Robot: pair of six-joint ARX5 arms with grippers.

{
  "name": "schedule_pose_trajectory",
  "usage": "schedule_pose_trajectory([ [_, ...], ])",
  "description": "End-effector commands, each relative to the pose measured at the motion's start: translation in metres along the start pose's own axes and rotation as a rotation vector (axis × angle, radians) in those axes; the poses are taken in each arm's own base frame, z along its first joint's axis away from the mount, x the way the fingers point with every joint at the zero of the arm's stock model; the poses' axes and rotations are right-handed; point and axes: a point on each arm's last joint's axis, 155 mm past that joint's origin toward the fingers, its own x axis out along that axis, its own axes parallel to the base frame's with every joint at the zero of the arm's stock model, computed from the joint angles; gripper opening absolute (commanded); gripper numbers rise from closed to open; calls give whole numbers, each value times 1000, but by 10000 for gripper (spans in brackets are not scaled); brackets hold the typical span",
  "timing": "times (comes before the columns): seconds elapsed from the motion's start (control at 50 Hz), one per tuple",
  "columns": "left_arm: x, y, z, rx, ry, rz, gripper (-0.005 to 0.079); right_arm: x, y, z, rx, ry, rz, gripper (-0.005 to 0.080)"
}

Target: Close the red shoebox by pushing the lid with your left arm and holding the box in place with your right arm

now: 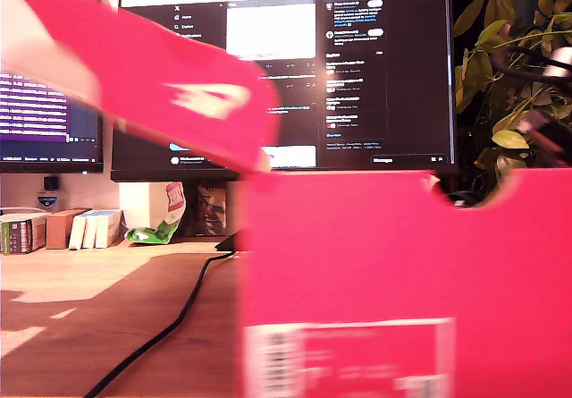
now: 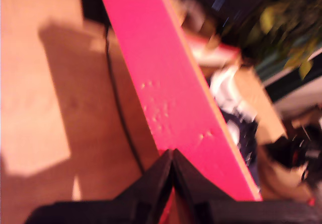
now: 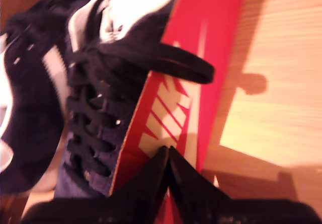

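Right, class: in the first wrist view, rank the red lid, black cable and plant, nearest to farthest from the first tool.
1. Red lid, right at the tips of my first tool.
2. Black cable, on the table beside the lid.
3. Plant, far beyond the lid.

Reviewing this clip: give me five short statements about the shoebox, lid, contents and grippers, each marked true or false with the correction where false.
1. The lid is fully shut on the red shoebox. False: it is raised at a slant.
2. Dark laced shoes lie inside the box. True.
3. My first gripper is wide open. False: its jaws meet at the lid's edge.
4. A black cable runs across the wooden desk. True.
5. The box is blue. False: red.
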Motion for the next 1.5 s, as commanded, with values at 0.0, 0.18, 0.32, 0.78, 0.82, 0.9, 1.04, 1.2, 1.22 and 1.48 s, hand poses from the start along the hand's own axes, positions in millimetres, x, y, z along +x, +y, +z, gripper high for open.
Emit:
schedule_pose_trajectory([
  [0.0, 12, -3, -29, -68, 100, -49, -18, 6, 36, -3, -41, 17, 125, -12],
  [0.18, 18, -20, -33, -59, 124, -99, -18, 10, 58, -2, -67, 15, 175, -12],
  [0.32, 24, -38, -32, -46, 125, -153, -18, 12, 67, -5, -78, 24, 196, -12],
  [0.78, 44, -89, -36, 20, 118, -240, -18, 11, 41, 6, -95, -18, 91, -12],
  [0.82, 46, -93, -36, 16, 116, -242, -18, 9, 32, 8, -96, -28, 69, -12],
  [0.9, 50, -99, -34, 32, 98, -246, -18, 5, 17, 14, -72, -49, 31, -12],
  [1.04, 58, -105, -25, 62, 40, -230, -18, -4, -12, 25, -53, -91, -47, -12],
  [1.2, 69, -109, 6, 115, -113, -197, -18, -19, -40, 47, -13, -157, -124, -12],
  [1.22, 69, -111, 13, 125, -148, -194, -18, -21, -43, 51, -9, -167, -132, -12],
  [1.48, 41, -140, 79, 310, -488, -218, -19, -44, -49, 86, 12, -245, -103, -12],
])
